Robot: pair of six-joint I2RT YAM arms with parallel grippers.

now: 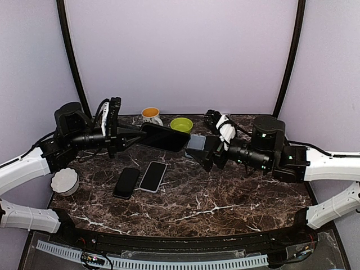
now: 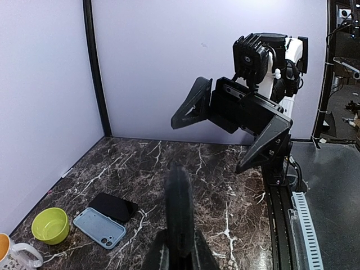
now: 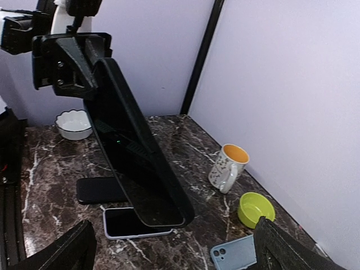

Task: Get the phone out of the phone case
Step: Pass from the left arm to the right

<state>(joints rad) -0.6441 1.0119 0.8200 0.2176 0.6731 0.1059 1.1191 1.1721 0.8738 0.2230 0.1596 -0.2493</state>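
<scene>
My left gripper is shut on one end of a black cased phone and holds it in the air above the back of the table. In the left wrist view the phone shows edge-on between the fingers. In the right wrist view it hangs slanted in front of the camera. My right gripper is open and empty just right of the phone's free end, apart from it. Its fingers stand wide apart.
A black phone and a phone in a pale case lie on the marble table. A light blue case lies near a green bowl and a mug. A white bowl sits at the left edge.
</scene>
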